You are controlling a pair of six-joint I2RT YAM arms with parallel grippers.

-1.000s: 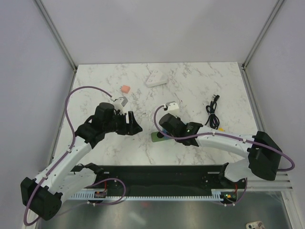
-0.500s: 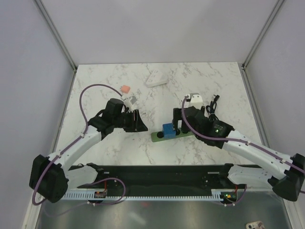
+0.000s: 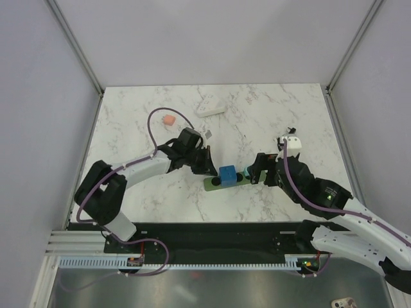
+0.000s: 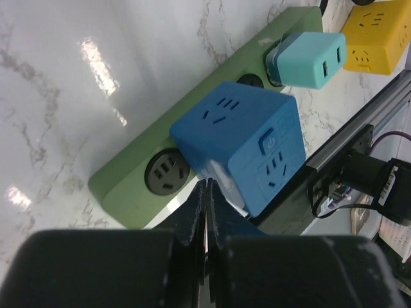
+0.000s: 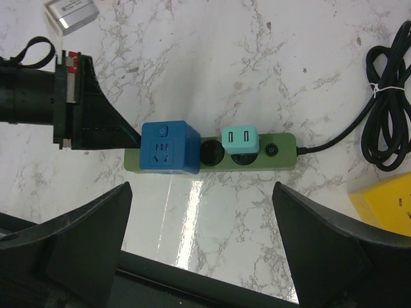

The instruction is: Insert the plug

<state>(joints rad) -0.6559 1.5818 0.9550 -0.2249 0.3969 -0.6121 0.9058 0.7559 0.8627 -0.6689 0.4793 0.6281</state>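
Note:
The bright-blue plug (image 3: 227, 174) stands on the left part of the green power strip (image 3: 215, 184). Seen from the left wrist, the plug (image 4: 241, 144) looks slightly tilted with a pale underside showing, next to an empty end socket (image 4: 167, 172). My left gripper (image 4: 207, 186) is shut with nothing in it, its tips at the plug's lower edge. From above, this gripper (image 3: 210, 169) sits just left of the plug. My right gripper (image 5: 201, 186) is wide open and drawn back from the plug (image 5: 167, 147) and strip (image 5: 282, 157), touching neither.
A teal adapter (image 5: 239, 139) sits in the strip beside the switch (image 5: 272, 151). The coiled black cable (image 5: 385, 122) and a yellow block (image 5: 385, 205) lie to the right. A pink block (image 3: 168, 120) and a white device (image 3: 210, 109) lie at the back.
My right gripper opened, left the plug on the strip and pulled back to the right. My left arm swung right to the plug's side and its jaws shut.

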